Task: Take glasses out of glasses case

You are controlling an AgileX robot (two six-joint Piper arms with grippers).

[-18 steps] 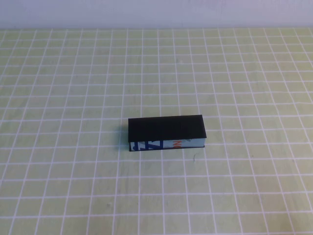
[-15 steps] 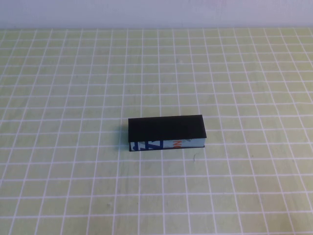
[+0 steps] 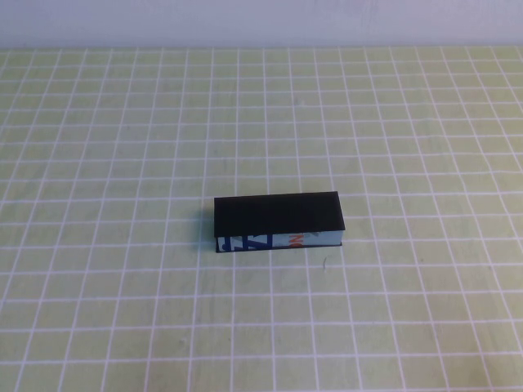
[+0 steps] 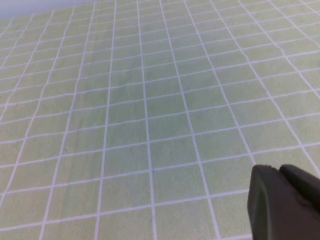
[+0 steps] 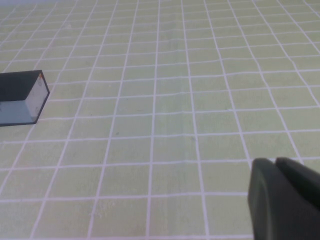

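The glasses case (image 3: 278,220) is a matte black box with its lid shut, lying in the middle of the table, its white, blue and orange printed panel facing me. One end of it shows in the right wrist view (image 5: 20,97). The glasses are hidden from view. Neither arm shows in the high view. My left gripper (image 4: 277,169) hangs over bare tablecloth, fingers together and empty. My right gripper (image 5: 274,161) is also shut and empty, well apart from the case, on its right-hand side.
A light green tablecloth (image 3: 122,310) with a white grid covers the table. A pale wall (image 3: 261,20) runs along the far edge.
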